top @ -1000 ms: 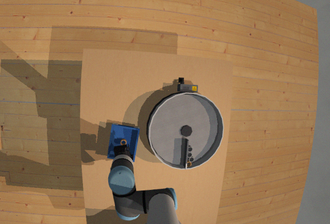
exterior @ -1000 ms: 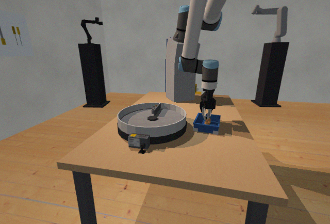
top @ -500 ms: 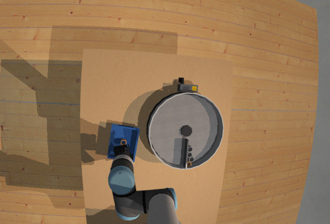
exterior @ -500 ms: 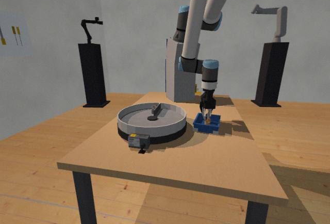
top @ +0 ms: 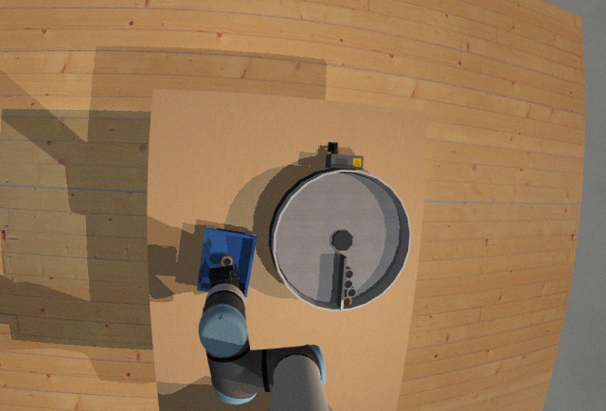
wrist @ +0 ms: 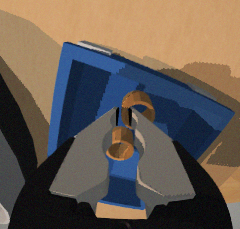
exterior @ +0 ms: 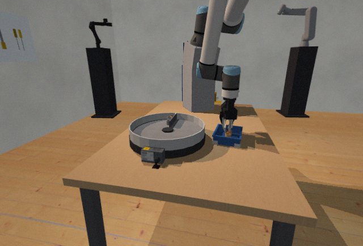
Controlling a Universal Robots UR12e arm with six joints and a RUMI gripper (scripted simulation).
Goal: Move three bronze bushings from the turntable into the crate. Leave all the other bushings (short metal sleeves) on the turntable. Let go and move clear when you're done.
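My gripper (top: 224,269) (exterior: 228,129) (wrist: 123,108) points down inside the blue crate (top: 250,263) (exterior: 227,141) (wrist: 58,96). Its jaws are slightly open, with a narrow gap at the tips. One bronze bushing (wrist: 122,134) shows in the hollow between the jaws, its open end toward the wrist camera. It looks loose, with a little space at its sides. Another bronze bushing (wrist: 135,95) (top: 225,256) lies in the crate just beyond the tips. On the turntable (top: 303,215) (exterior: 167,143), a bronze bushing (top: 349,299) and three grey bushings (top: 348,273) line the divider.
The upright divider (top: 342,284) (exterior: 173,120) runs from the turntable's dark hub (top: 342,240) (exterior: 167,130) to its raised rim. A grey box (top: 337,160) (exterior: 152,155) with a yellow label stands against the turntable's outside. The crate walls surround my fingers.
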